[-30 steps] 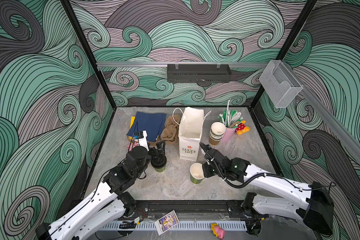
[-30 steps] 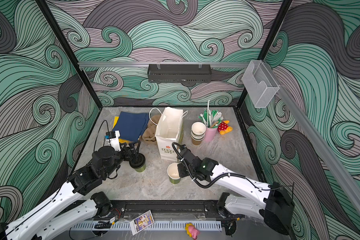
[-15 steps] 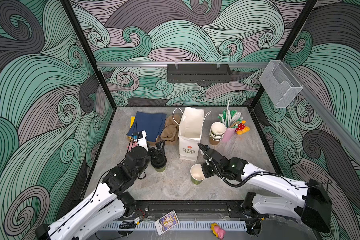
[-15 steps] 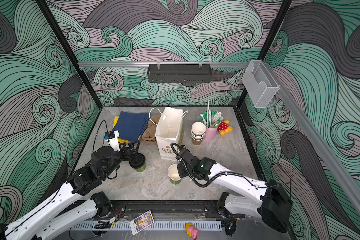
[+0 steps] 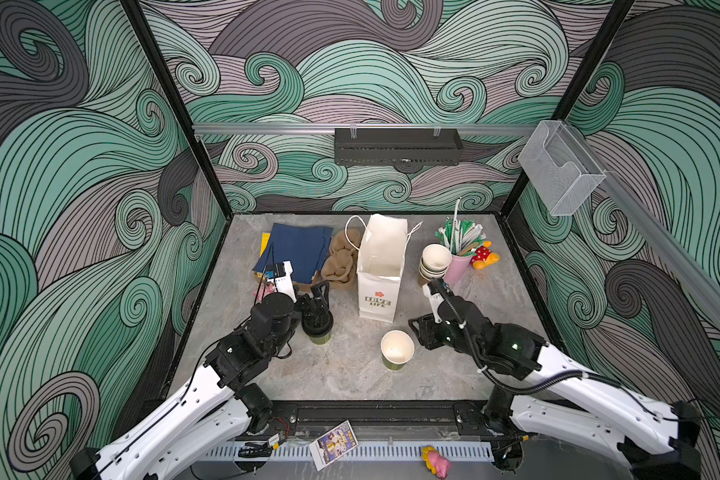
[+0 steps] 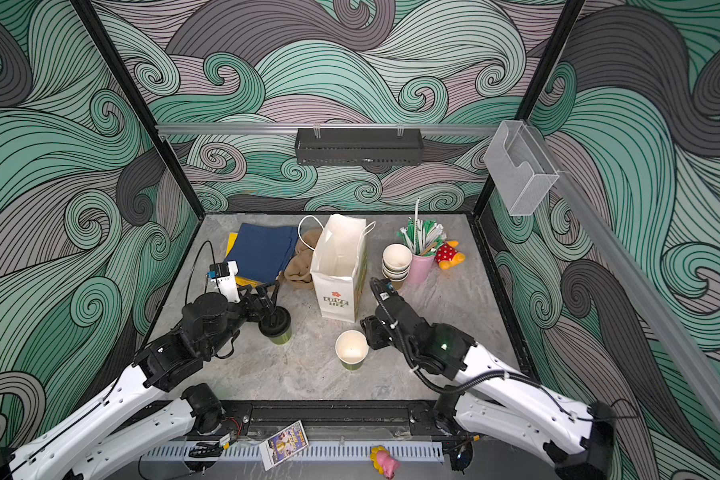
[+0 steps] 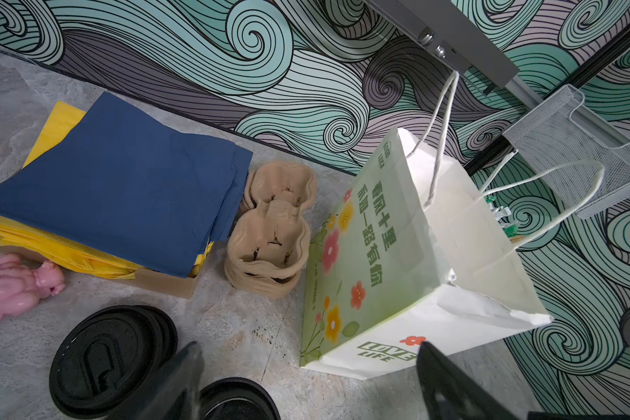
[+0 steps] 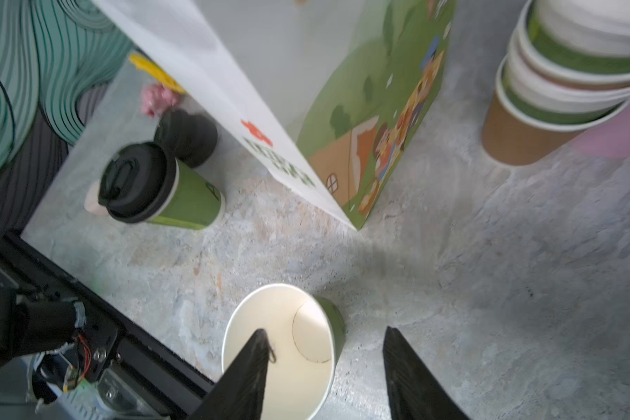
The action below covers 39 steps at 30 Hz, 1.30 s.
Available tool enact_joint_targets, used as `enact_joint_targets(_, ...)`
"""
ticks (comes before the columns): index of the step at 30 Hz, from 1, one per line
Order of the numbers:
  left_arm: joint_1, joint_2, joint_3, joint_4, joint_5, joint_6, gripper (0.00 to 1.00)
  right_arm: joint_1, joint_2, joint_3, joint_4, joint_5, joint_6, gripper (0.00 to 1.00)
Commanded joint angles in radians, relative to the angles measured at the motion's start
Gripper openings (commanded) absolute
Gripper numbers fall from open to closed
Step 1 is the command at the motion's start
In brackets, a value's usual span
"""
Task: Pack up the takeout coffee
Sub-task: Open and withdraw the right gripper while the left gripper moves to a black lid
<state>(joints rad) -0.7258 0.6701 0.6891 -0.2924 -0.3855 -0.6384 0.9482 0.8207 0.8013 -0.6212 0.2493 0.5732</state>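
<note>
One lidded cup (image 5: pixel 318 329) stands under the left claw (image 7: pixel 307 345), spread wide w/ nothing held; the open cup (image 5: pixel 397 350), in front of the bag (image 5: pixel 381 266), needs a lid, right claw (image 8: pixel 324 331) half open above and to the right of it, not pinching; bag looks empty, so nothing's packed.

A grey marbled stone tabletop (image 5: pixel 350 374) carries an upright white paper bag (image 5: pixel 381 270) at its centre. Nearer the front stand an open green paper cup (image 5: pixel 397 350) and a black-lidded green paper cup (image 8: pixel 161 189). Towards the back are navy napkins (image 5: pixel 298 253), brown pulp carriers (image 5: pixel 341 262), stacked paper cups (image 5: pixel 434 262) and a pink cup of straws (image 5: pixel 458 268).
</note>
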Motion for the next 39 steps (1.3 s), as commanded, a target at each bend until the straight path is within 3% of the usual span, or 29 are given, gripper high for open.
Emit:
enact_joint_targets(1,0.009,0.003,0.013,-0.014,-0.016,0.001,0.93,-0.013,-0.099,-0.046,-0.075,0.23,0.12,0.58)
enact_joint_targets(6,0.009,0.02,0.046,-0.09,-0.056,-0.027,0.93,-0.06,-0.163,-0.089,-0.087,0.24,0.183,0.59)
enact_joint_targets(10,0.017,0.062,0.124,-0.294,-0.17,-0.051,0.93,-0.064,-0.129,-0.072,-0.1,0.219,0.178,0.59)
enact_joint_targets(13,0.057,0.092,0.187,-0.444,-0.238,-0.043,0.94,-0.063,-0.104,-0.058,-0.108,0.211,0.164,0.59)
enact_joint_targets(15,0.104,0.095,0.186,-0.467,-0.226,-0.013,0.95,-0.065,-0.091,-0.053,-0.105,0.208,0.159,0.59)
enact_joint_targets(17,0.177,0.095,0.172,-0.461,-0.162,0.008,0.95,-0.065,-0.086,-0.053,-0.104,0.208,0.155,0.59)
enact_joint_targets(24,0.518,0.172,0.04,-0.279,0.294,0.004,0.95,-0.065,-0.116,-0.06,-0.128,0.202,0.166,0.59)
enact_joint_targets(26,0.576,0.229,0.019,-0.235,0.384,-0.001,0.95,-0.065,-0.13,-0.06,-0.145,0.206,0.172,0.59)
enact_joint_targets(32,0.705,0.425,-0.021,-0.111,0.544,-0.069,0.87,-0.066,-0.176,-0.058,-0.182,0.232,0.175,0.6)
enact_joint_targets(39,0.728,0.598,0.037,-0.103,0.606,-0.029,0.88,-0.071,-0.165,-0.04,-0.191,0.228,0.163,0.61)
